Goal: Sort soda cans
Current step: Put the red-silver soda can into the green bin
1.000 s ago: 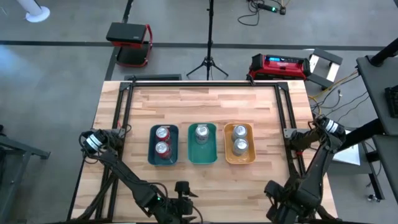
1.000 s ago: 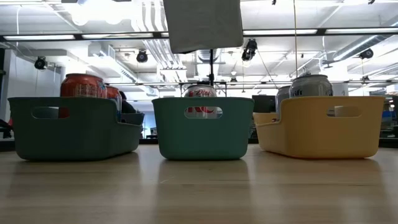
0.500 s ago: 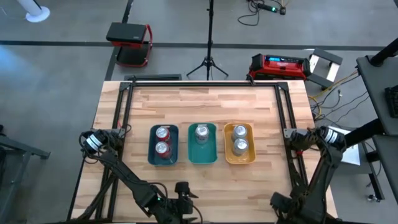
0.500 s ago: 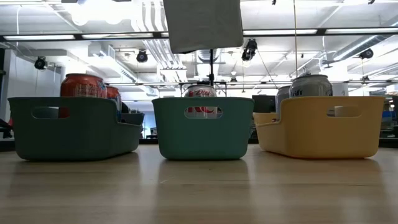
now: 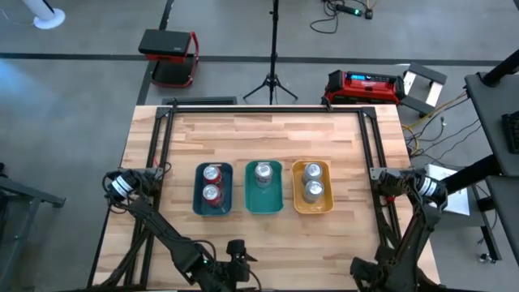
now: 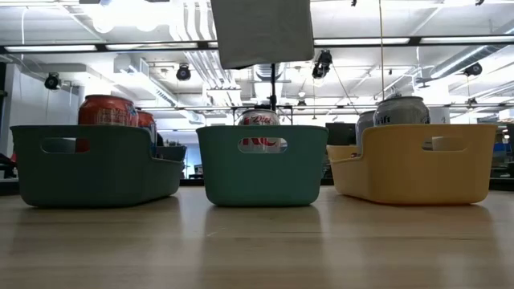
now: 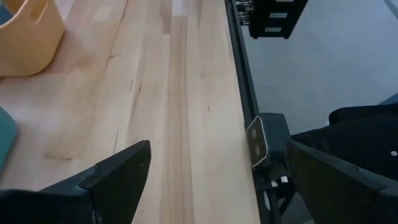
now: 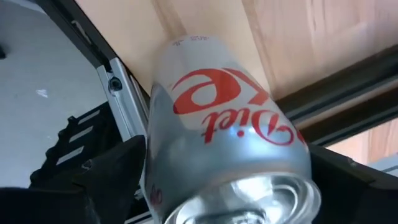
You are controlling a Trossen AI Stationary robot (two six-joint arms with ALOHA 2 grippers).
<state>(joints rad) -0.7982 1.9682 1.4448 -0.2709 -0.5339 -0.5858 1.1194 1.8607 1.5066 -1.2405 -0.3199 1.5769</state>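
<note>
Gripping a silver red-lettered can [image 8: 227,158], right hand [image 8: 205,186].

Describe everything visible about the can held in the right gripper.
The Diet Coke can is a silver metal cylinder with red lettering and a shiny top rim that faces the right wrist camera. It sits tilted between the dark fingers of the right gripper, which is shut on it, above the table edge and its black frame rail. It touches nothing but the fingers. In the high view this gripper lies below the bottom edge, so the can does not show.
</note>
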